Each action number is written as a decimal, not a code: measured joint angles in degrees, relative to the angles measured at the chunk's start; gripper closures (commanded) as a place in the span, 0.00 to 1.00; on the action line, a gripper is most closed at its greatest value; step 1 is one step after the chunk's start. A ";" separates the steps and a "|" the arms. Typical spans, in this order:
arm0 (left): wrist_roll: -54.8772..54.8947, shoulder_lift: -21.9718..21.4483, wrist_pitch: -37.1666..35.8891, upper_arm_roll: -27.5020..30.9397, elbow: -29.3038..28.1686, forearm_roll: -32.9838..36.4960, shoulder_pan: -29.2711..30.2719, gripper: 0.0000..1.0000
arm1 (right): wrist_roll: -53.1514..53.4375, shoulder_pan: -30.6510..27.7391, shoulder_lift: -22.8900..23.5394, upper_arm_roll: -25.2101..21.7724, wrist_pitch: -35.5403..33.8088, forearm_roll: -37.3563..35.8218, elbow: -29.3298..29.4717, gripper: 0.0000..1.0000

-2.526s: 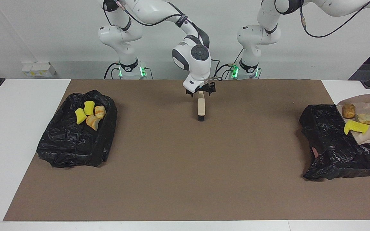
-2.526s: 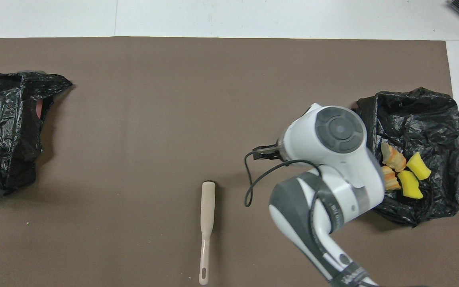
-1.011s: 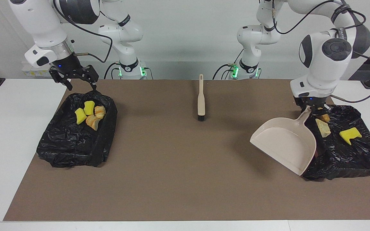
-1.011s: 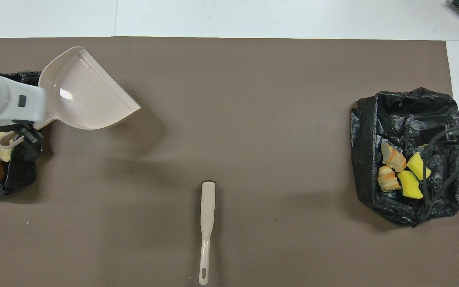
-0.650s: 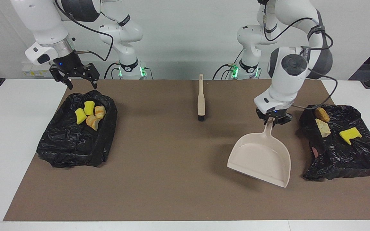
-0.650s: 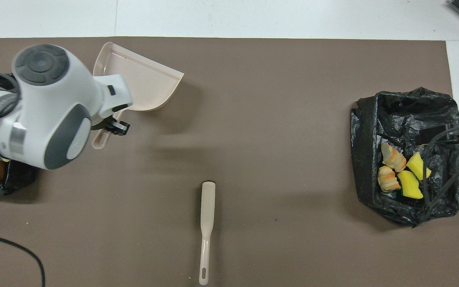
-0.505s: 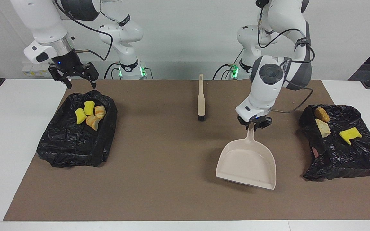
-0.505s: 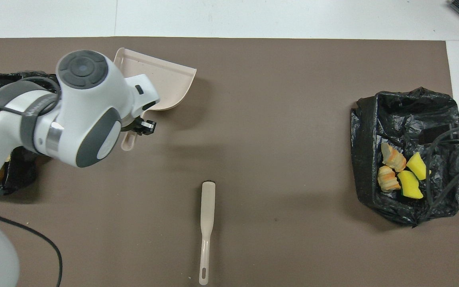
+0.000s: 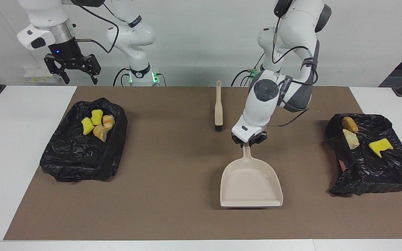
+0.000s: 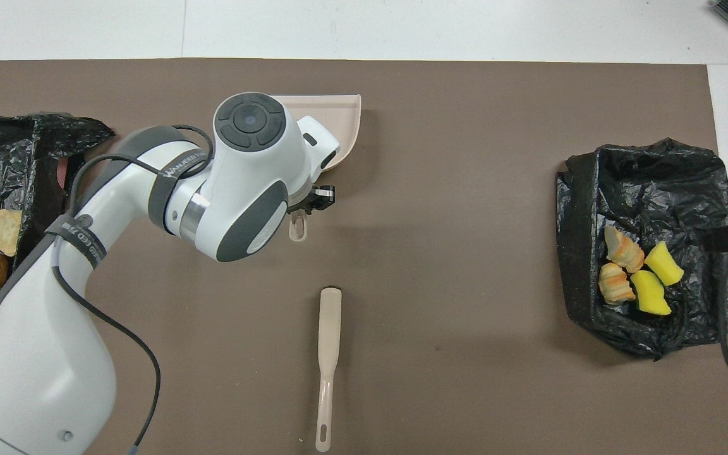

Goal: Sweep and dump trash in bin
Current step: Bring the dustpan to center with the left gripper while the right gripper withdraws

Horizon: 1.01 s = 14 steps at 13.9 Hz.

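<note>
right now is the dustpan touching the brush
Apart. The facing view shows bare mat between the dustpan and the brush, which lies nearer to the robots.

Dustpan [image 10: 345, 120] mostly hidden under left arm, overhead view.

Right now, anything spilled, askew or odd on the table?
No scraps on the mat. One oddity: the bin at the left arm's end sags open, its liner collapsed, three scraps on the crumpled plastic. Dustpan empty in the left tool; brush lies straight.
</note>
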 measured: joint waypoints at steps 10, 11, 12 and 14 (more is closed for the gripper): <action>-3.23 4.67 2.31 -0.54 1.61 0.00 -3.13 0.00 | 0.00 0.29 -1.36 0.17 -0.90 0.03 -0.10 0.00; -3.23 4.59 2.11 -0.53 1.92 0.00 -3.11 0.00 | 0.00 0.29 -1.36 0.17 -0.90 0.03 -0.10 0.00; -3.23 4.21 1.65 -0.48 2.06 0.00 -3.06 0.00 | 0.00 0.29 -1.36 0.17 -0.90 0.03 -0.10 0.00; -3.23 1.78 -0.94 -0.09 1.97 0.02 -2.94 0.00 | 0.00 0.29 -1.36 0.17 -0.90 0.03 -0.10 0.00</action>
